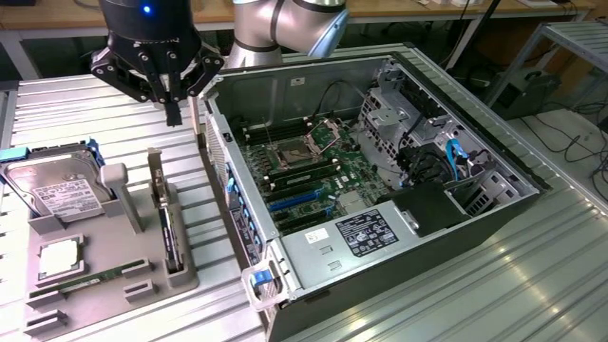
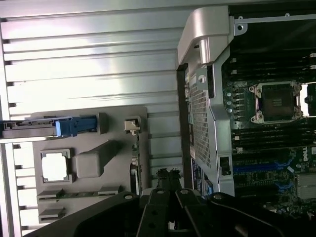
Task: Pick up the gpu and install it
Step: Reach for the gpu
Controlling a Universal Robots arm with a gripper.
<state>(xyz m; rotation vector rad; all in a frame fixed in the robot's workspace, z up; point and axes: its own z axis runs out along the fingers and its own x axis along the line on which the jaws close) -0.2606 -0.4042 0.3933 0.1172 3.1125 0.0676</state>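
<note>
The gpu (image 1: 167, 221) stands on its edge in a slot of the grey holder tray (image 1: 114, 235), its silver bracket rising at the far end. In the wrist view the gpu (image 2: 134, 158) appears edge-on beside the tray's wall. My gripper (image 1: 173, 117) hangs above the slatted table, beside the gpu and close to the case's wall. It holds nothing, and its fingers are together. The fingertips (image 2: 169, 174) point down over the gap between the tray and the case.
The open computer case (image 1: 380, 178) lies at the exterior view's right, with the motherboard and its blue slots (image 1: 290, 203) exposed. On the tray sit a hard drive (image 1: 59, 189), a square processor (image 1: 59, 258) and a RAM stick (image 1: 90, 280).
</note>
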